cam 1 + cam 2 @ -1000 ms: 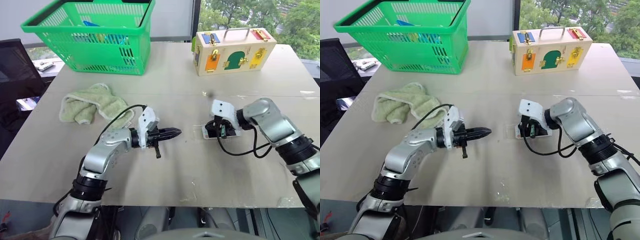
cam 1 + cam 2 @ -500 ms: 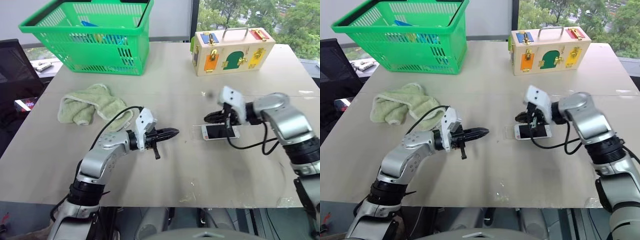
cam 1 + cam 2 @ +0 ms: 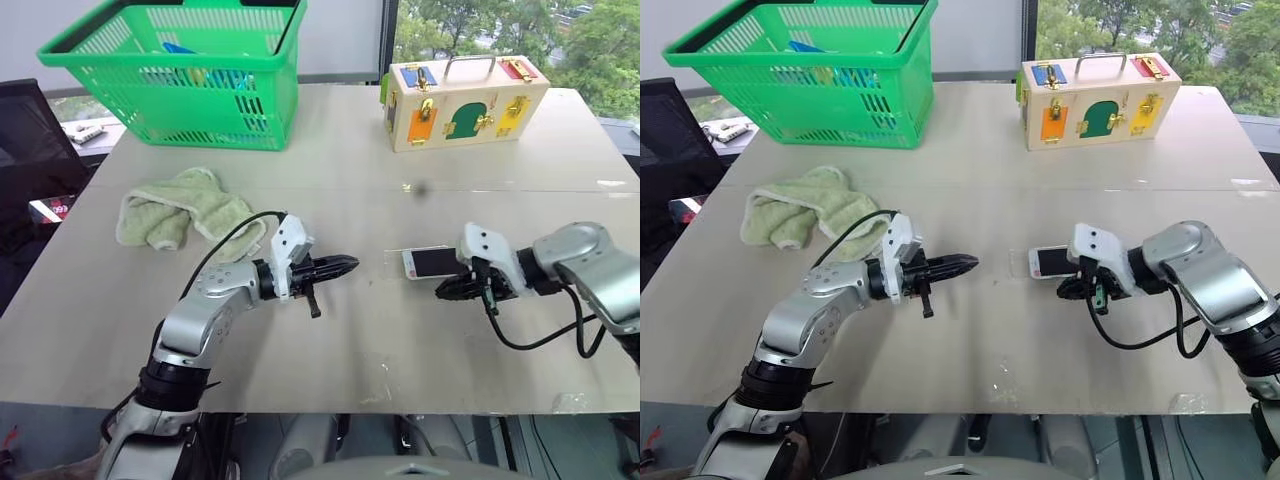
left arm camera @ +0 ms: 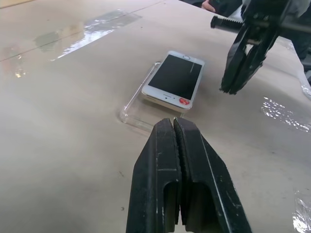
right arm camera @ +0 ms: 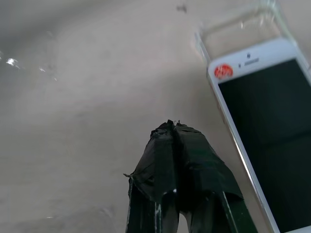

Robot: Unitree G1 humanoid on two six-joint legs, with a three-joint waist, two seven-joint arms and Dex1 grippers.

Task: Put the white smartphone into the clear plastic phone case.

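The phone (image 4: 172, 80) is laid half across the case (image 4: 141, 104), unseated; both grippers, left (image 3: 345, 266) and right (image 3: 447, 289), are pressed together beside it, empty.

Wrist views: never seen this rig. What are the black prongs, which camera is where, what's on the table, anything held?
This is a two-armed humanoid robot. The two wide pictures come from a stereo camera on its head, looking down over both arms. The two close pictures come from a camera on each wrist, looking along that arm's own pair of black fingers; those are the prongs.

The left gripper and right gripper are both shut and hold nothing.

On the table between them lies a white phone, screen up, sitting partly over a clear case whose one end sticks out past the phone, so it looks not fully seated. Farther back are a green towel, a green basket and a wooden latch box.
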